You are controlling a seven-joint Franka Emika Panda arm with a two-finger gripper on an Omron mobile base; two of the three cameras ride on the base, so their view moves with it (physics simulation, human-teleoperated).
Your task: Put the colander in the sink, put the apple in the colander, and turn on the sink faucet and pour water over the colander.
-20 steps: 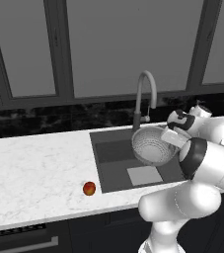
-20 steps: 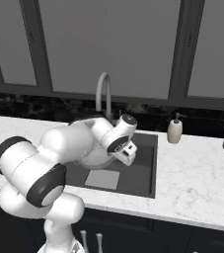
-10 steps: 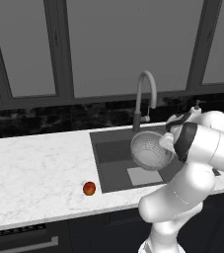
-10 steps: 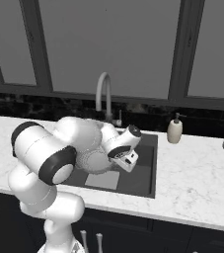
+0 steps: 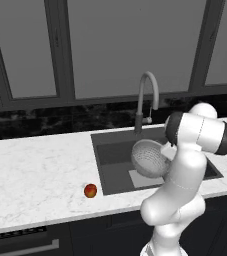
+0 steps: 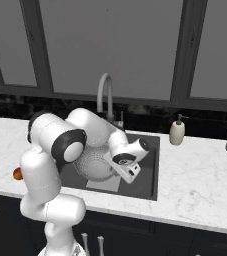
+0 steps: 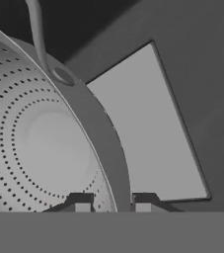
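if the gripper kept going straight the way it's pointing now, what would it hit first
Probably the sink bottom. The gripper is shut on the colander rim, and the hand view looks past that rim onto the lighter square patch in the basin. Depth is hard to judge, so how soon is unclear.

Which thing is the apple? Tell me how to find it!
Look at the big dark sink in the white counter. Go left of it, toward the counter's front edge. The apple is the little round red-orange thing sitting there alone, far smaller than the silvery, holey colander over the sink.
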